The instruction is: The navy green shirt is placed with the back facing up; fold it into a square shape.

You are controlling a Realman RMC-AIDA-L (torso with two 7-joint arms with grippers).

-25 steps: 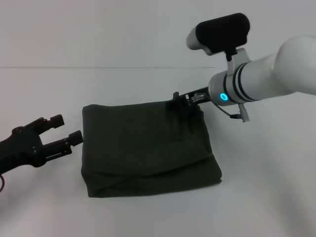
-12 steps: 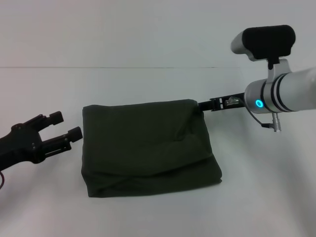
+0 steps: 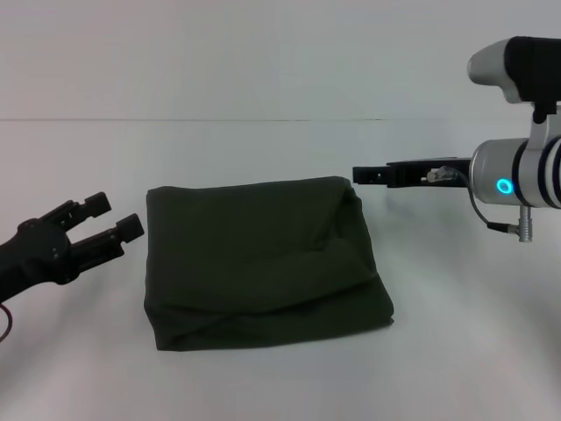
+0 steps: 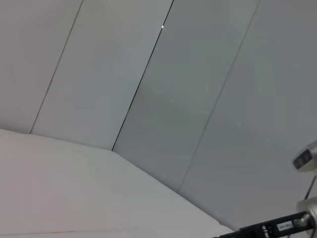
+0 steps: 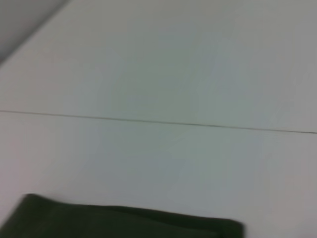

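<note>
The navy green shirt (image 3: 263,263), soft and matte, lies folded into a rough square on the white table (image 3: 456,351). The left gripper (image 3: 112,217) hovers beside it, its 2 fingers spread and empty. Whether the right gripper (image 3: 361,174) near the far corner is released or clenched, I cannot tell.

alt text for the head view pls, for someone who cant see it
A dark green shirt, folded into a rough square, lies on a white table. The left hand sits open just off its left edge; the right hand hovers by the far right corner, holding nothing.
</note>
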